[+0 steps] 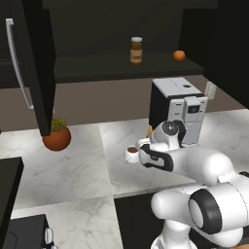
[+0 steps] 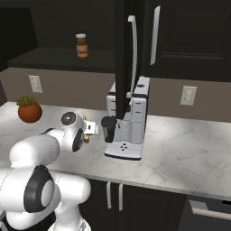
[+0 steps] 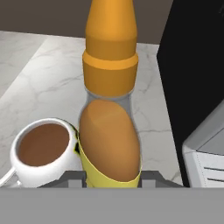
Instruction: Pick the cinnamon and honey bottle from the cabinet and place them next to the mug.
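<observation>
Hugging the honey bottle (image 3: pixel 109 131) tight, your pincer (image 3: pixel 111 177) has it low over the tabletop (image 3: pixel 48 83), right beside the mug (image 3: pixel 41 153), ready to release; the cinnamon (image 1: pixel 136 50) waits on the cabinet (image 1: pixel 97 65) shelf.

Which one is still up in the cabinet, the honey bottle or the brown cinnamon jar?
The cinnamon, the short brown jar with the pale lid, stands on the cabinet shelf. The honey bottle is down by the mug, in the gripper.
</observation>
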You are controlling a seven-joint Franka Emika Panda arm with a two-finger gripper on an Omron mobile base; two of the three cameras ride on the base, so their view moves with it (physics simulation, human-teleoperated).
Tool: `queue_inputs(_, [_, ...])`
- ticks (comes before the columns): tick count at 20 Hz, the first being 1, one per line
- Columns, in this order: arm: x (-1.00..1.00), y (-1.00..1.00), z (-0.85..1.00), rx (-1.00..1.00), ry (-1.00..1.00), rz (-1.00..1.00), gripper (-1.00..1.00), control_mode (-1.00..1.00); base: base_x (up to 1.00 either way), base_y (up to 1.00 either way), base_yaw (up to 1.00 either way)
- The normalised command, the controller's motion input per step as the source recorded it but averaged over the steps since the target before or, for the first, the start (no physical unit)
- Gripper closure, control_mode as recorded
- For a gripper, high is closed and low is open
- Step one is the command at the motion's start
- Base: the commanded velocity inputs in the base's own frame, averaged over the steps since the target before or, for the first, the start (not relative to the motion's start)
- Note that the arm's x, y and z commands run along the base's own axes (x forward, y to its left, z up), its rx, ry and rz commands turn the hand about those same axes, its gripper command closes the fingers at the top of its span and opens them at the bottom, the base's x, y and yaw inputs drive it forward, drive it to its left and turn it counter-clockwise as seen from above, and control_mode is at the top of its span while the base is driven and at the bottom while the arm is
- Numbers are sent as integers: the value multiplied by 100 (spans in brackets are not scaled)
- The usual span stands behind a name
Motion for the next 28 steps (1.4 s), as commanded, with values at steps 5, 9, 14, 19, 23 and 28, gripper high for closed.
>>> queue_inputs(5, [0,-1,-12,0,-1,-1,100,-100,0,0,0])
queue_inputs(9, [0,0,-28,0,-4,-1,100,-100,0,0,0])
queue_inputs(14, [0,0,-30,0,-6,-1,100,-100,0,0,0])
queue_inputs(19, [0,0,-27,0,-11,-2,100,-100,0,0,0])
queue_inputs(23, [0,0,-3,0,-11,-1,100,-100,0,0,0])
queue_inputs(28, [-1,0,0,0,-5,0,100,-100,0,0,0])
